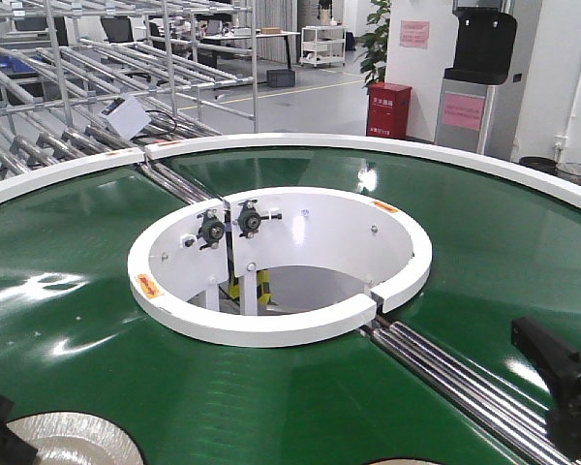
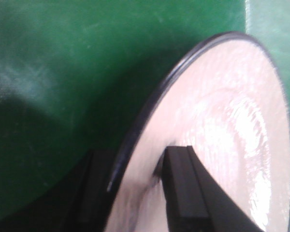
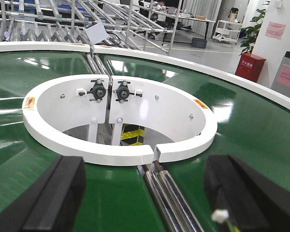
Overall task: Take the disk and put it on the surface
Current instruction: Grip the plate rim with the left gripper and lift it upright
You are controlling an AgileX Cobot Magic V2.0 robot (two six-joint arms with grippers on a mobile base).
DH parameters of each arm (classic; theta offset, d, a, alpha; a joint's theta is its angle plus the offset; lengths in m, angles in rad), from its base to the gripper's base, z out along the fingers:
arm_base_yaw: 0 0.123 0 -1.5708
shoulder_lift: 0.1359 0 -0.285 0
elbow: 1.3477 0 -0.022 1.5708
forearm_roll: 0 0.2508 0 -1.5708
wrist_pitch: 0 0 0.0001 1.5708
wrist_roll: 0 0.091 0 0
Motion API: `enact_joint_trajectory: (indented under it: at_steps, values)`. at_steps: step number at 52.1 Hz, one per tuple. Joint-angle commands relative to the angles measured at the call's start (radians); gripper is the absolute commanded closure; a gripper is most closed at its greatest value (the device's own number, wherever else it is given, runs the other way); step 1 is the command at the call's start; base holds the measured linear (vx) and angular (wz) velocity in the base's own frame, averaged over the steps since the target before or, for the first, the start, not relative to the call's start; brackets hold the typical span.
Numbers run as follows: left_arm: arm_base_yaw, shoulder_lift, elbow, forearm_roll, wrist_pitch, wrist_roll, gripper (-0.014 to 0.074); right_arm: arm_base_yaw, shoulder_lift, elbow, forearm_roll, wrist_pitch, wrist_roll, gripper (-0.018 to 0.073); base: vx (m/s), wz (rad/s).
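**Disk rim between the left claw's fingers**

At the near left of the green ring-shaped conveyor belt point(image 1: 77, 320), a shiny silver round metal disk point(image 1: 68, 441), cut off by the bottom edge of the front view. Flat against the green there, as far as that view shows.

In the left wrist view, the black left gripper point(image 2: 137, 159) astride the disk's dark rim. One black finger point(image 2: 183, 193) over the bright face, the other outside the rim against the green. Cannot tell whether clamped tight on the metal or merely either side of it.

At the near right, above the belt, the black right gripper point(image 3: 150, 193), its fingers wide apart with nothing between them.

In the middle of the belt, a white round inner wall point(image 1: 281, 325). From the split at its near right, bright steel rollers point(image 1: 445, 373) running toward the near edge. Far right, beyond the belt, a red cabinet point(image 1: 388, 108).
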Motion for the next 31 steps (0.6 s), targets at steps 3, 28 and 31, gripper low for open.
enact_joint_trajectory:
  at_steps: [3,28,31]
  values:
    - [-0.022,-0.046,-0.007,-0.004,0.026,-0.018,0.0606,-0.002,-0.009,-0.036,-0.009,-0.080,-0.011,0.0009,0.00,0.00]
    - [-0.022,-0.180,-0.007,-0.530,0.026,-0.181,0.0603,-0.002,-0.009,-0.036,-0.005,-0.079,-0.009,0.0009,0.00,0.00]
    - [-0.022,-0.205,-0.007,-0.587,0.026,-0.189,0.0603,-0.002,-0.009,-0.036,-0.005,-0.079,-0.008,0.0009,0.00,0.00]
